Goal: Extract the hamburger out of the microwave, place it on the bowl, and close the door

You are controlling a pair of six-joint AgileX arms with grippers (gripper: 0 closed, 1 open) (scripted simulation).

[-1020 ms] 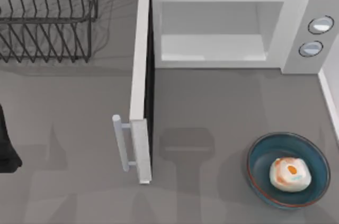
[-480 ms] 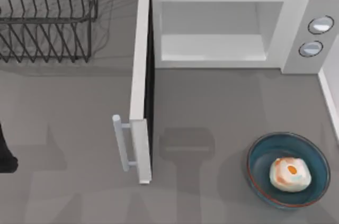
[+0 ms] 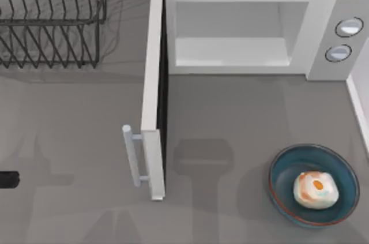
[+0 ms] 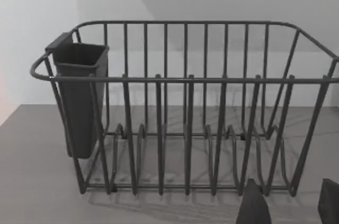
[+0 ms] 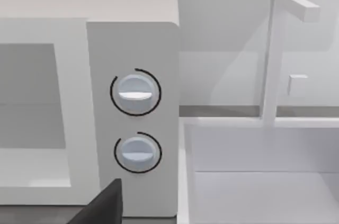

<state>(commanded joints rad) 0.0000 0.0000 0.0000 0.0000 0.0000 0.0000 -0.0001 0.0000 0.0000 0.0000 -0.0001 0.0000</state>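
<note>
Up at eleven o'clock on the grey table (image 3: 86, 140) stands a dark wire dish rack (image 3: 52, 16), with a charcoal cutlery cup (image 4: 79, 97) hung inside one end of it; nothing sits in its slots. Beside it, from twelve round to two o'clock, is the microwave (image 3: 253, 30), white and boxy, its pale grey cavity (image 3: 230, 36) bare, with two round silver-blue knobs (image 5: 135, 92) one above the other on the side panel. No lettering or brand mark can be read on it.

The door (image 3: 153, 94) stands swung wide, reaching from the oven's front corner toward six o'clock and splitting the table in two; its pale bar handle (image 3: 131, 154) faces nine o'clock. Nothing lies in the door's way on either face.

At four o'clock sits the bowl (image 3: 314, 185), shallow glossy teal with a thin reddish-brown rim. The hamburger (image 3: 315, 189) rests inside it, a little off centre: a small rounded cream-white lump with an orange spot and reddish-brown smears, far smaller than the bowl.

A white raised ledge (image 3: 357, 105) runs along the table edge at three o'clock.

The left gripper (image 4: 288, 205) hangs at the nine o'clock edge, facing the rack, its two dark fingertips (image 4: 251, 205) apart and holding nothing. Of the right gripper (image 5: 103, 205) one dark corner shows near the knobs; how wide it is, I cannot tell.
</note>
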